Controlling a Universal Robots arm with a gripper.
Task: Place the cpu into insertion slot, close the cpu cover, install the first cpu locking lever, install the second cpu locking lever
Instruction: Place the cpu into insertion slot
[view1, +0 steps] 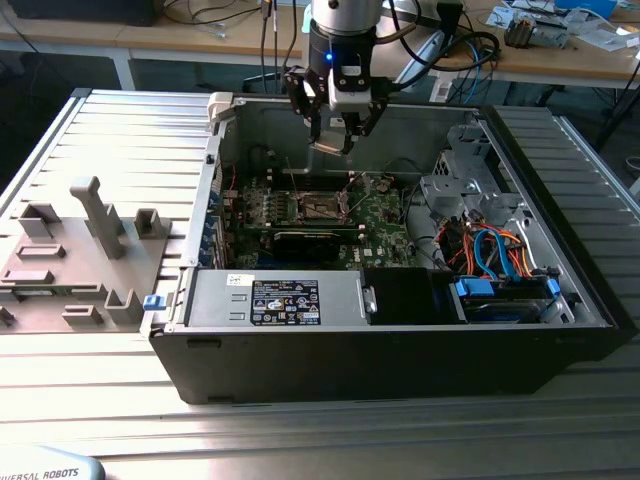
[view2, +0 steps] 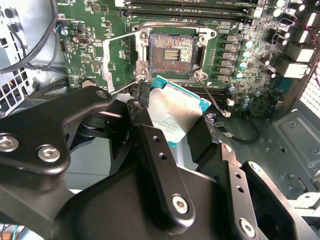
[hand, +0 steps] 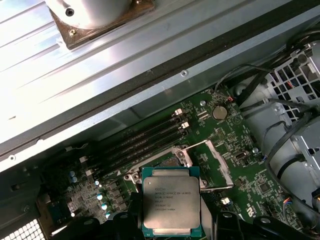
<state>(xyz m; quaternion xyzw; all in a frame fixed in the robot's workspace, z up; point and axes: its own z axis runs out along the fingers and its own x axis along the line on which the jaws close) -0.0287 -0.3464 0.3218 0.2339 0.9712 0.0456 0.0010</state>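
Exterior view: the gripper (view1: 335, 128) hangs at the upper middle of the frame, over the open case (view1: 400, 345). Its jaws are closed on the cpu (view1: 330, 146). The slot (view1: 322, 208) lies on the green board (view1: 385, 215) below, well apart from the chip. A grey tray (view1: 60, 270) sits at the exterior view's left.

Second wrist view: the black fingers (view2: 155, 150) press on opposite edges of the cpu (view2: 172, 107), which is tilted with its silver top showing. Beyond it the slot (view2: 172, 52) is bare, and the cover (view2: 106, 67) is swung open beside it.

First wrist view: the cpu (hand: 171, 200) hangs in front of the slot (hand: 162, 162) and hides part of it. The cover (hand: 220, 163) stands open just beside the slot.
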